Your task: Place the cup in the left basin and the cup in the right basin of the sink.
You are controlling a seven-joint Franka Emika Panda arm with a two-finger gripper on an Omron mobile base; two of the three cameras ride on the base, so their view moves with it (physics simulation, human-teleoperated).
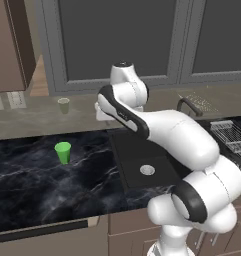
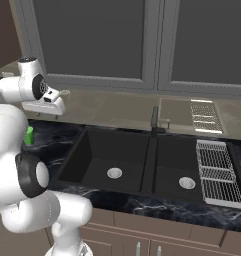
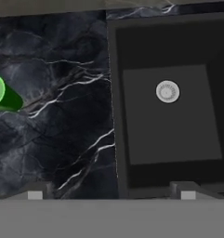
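From the left base view, we are seeing the green cup standing on the counter, left of the sink. From the right, both basins are empty. In the hand view, our fingers are open, holding nothing. We think grabbing the cup comes next.

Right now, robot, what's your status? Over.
End effector open, nothing held. Green cup upright on counter, left of sink. Left basin empty. Path clear.
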